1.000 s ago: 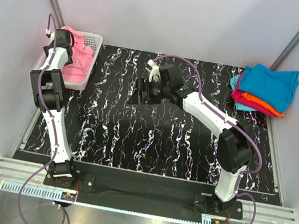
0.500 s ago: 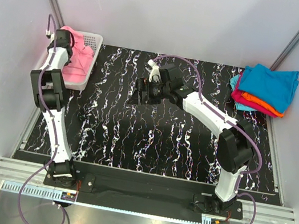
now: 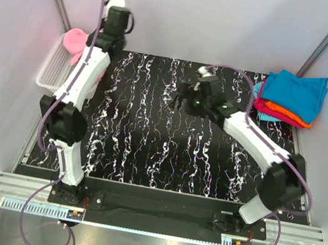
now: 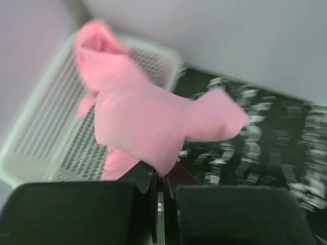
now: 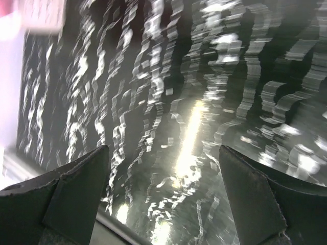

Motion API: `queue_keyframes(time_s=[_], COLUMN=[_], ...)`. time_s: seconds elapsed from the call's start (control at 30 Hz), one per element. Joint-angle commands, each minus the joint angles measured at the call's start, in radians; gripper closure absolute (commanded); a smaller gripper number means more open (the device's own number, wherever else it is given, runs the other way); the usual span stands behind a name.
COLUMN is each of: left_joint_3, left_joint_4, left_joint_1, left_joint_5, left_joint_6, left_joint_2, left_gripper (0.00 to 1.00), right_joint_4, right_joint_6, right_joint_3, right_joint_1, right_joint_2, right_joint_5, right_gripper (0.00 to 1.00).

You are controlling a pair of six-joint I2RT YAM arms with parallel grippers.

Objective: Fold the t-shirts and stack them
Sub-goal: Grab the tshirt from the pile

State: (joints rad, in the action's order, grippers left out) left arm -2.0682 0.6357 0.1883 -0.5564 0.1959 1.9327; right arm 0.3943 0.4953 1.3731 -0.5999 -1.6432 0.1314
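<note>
Above the basket [image 4: 36, 117], the left fingers [image 4: 144, 177] pinch the pink t-shirt [image 4: 148, 122], probably to lift it out, while the right fingers [image 5: 76, 178], spread wide, wait well right of it.

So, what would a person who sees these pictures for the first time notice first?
The bright pink cloth t-shirt, bunched, hangs from the shut left gripper over the white plastic mesh basket at the far left corner. Next comes the folded stack of shirts, teal-blue over orange and magenta, at the far right corner. The right gripper hovers open and empty above the black marbled table.
</note>
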Motion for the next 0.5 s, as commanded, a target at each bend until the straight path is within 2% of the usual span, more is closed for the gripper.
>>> queue_keyframes(time_s=[0.0, 0.07, 0.17, 0.2, 0.27, 0.3, 0.4, 0.47], left_joint_3=[-0.072, -0.064, -0.033, -0.027, -0.027, -0.027, -0.023, -0.006], left_joint_4=[-0.042, -0.051, -0.068, -0.070, -0.074, -0.073, -0.065, -0.057], left_joint_1=[0.150, 0.244, 0.306, 0.330, 0.350, 0.367, 0.419, 0.470], left_joint_5=[0.007, 0.047, 0.183, 0.296, 0.390, 0.499, 0.692, 0.665], left_joint_6=[-0.061, -0.095, -0.098, -0.098, -0.093, -0.095, -0.121, -0.177], left_joint_2=[-0.164, -0.219, -0.293, -0.310, -0.342, -0.348, -0.365, -0.388], left_gripper=[1.00, 1.00, 1.00, 1.00, 1.00, 1.00, 1.00, 1.00], right_joint_4=[-0.008, -0.009, -0.005, 0.000, 0.006, 0.009, 0.011, 0.006], right_joint_6=[0.078, 0.092, 0.091, 0.091, 0.100, 0.107, 0.140, 0.146], right_joint_3=[-0.071, -0.124, -0.167, -0.177, -0.201, -0.210, -0.249, -0.265], right_joint_1=[0.023, 0.051, 0.072, 0.077, 0.081, 0.081, 0.083, 0.083], right_joint_2=[0.187, 0.282, 0.376, 0.391, 0.436, 0.447, 0.497, 0.522], right_joint_5=[-0.226, -0.300, -0.381, -0.392, -0.432, -0.441, -0.487, -0.510], right_gripper=[0.04, 0.02, 0.00, 0.00, 0.00, 0.00, 0.00, 0.01])
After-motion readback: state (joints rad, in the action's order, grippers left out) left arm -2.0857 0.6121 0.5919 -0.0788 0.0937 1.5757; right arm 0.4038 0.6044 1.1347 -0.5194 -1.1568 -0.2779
